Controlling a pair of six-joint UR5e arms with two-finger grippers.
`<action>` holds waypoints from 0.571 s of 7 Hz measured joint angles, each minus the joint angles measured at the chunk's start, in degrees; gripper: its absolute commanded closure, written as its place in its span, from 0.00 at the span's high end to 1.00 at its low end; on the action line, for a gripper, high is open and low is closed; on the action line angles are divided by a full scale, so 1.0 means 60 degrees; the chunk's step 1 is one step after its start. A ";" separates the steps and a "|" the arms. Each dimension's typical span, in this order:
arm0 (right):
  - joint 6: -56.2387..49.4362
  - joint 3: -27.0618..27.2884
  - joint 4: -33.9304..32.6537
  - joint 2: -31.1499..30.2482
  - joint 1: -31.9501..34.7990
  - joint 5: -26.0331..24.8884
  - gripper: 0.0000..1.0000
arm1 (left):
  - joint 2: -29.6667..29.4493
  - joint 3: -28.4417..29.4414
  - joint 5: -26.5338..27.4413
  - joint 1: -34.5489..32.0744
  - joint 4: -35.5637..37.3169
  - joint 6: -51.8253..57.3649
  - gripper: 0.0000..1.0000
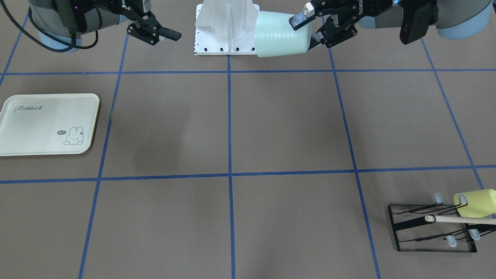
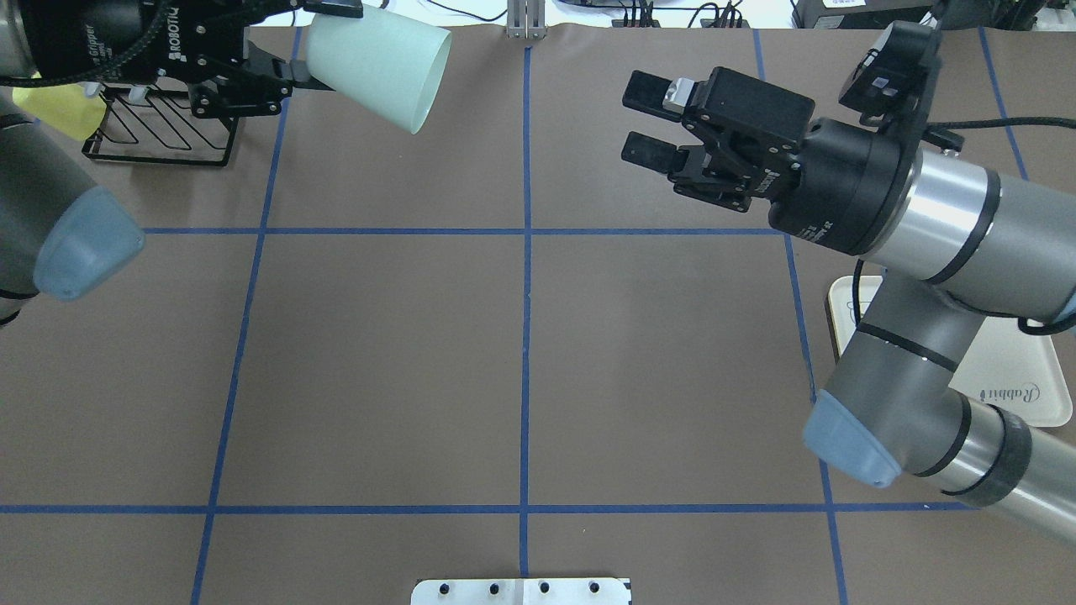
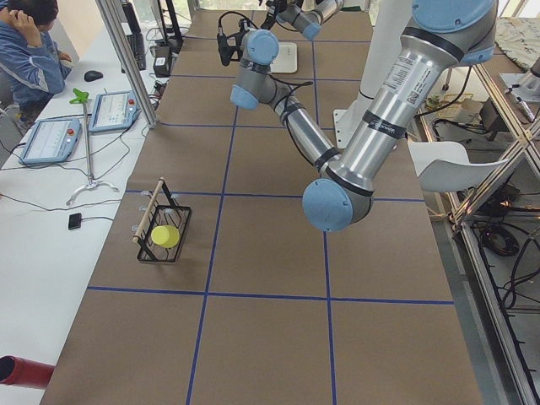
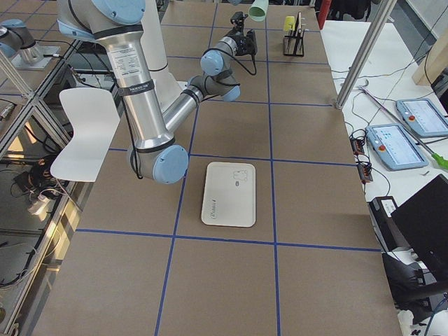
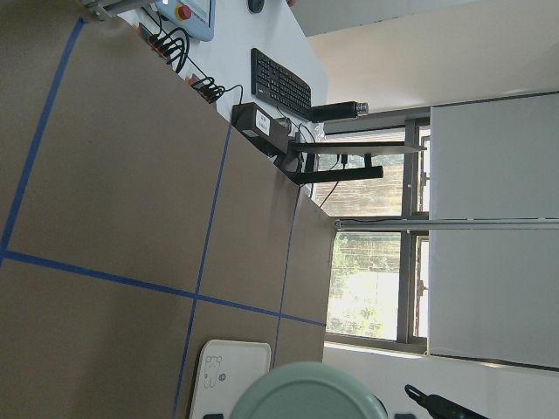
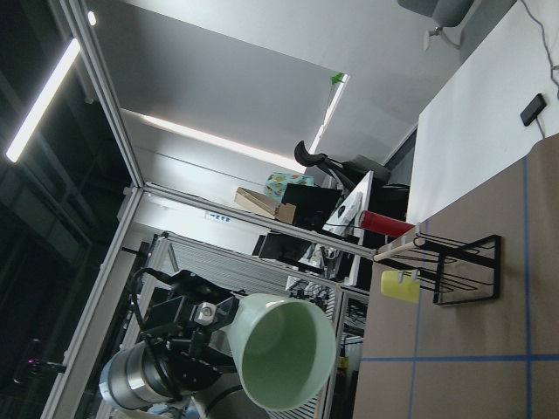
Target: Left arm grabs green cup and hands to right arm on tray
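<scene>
Right, here we are: the left arm [image 2: 50,210] is up off the surface [image 1: 286,124] with its pincer [image 1: 310,28] clamped on the green cup [image 1: 281,35]. One black finger lies over the top of the cup's narrow end and the other sits beneath it. The cup is on its side in the air, in front of the white mounting base [image 1: 226,27]. Its wide open mouth is turned across the middle toward the other arm (the right wrist camera looks straight into that mouth).

Over on the other side, the right arm [image 2: 925,218] is raised as well. Its pincer [image 2: 646,118] is spread open with nothing between the fingers, and it points at the cup. There is a clear gap between the two, no contact.

The tray [image 1: 38,131], cream with the Rabbit lettering and the little bunny, lies flat on the surface on the robot's right side. It is well apart from the cup, and in the overhead view it is partly hidden under the right arm's elbow.

Down at the far corner on the robot's left, a black wire rack [image 1: 426,228] stands on the surface. A yellow-green cup [image 1: 474,203] sits on its pegs and a wooden rod [image 1: 457,219] lies across it. Blue tape lines [image 1: 229,128] split the brown surface into squares.
</scene>
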 measured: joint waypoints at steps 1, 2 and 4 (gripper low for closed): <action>0.0004 -0.0072 0.0358 0.0185 -0.0423 -0.0545 1.00 | -0.0168 -0.0022 0.0000 0.0141 -0.0004 -0.0167 0.11; 0.0001 -0.0160 0.0565 0.0368 -0.0706 -0.0915 1.00 | -0.0259 -0.0072 0.0000 0.0285 -0.0007 -0.0266 0.11; -0.0002 -0.0307 0.0605 0.0708 -0.0876 -0.1201 0.98 | -0.0302 -0.0187 -0.0006 0.0434 -0.0011 -0.0410 0.11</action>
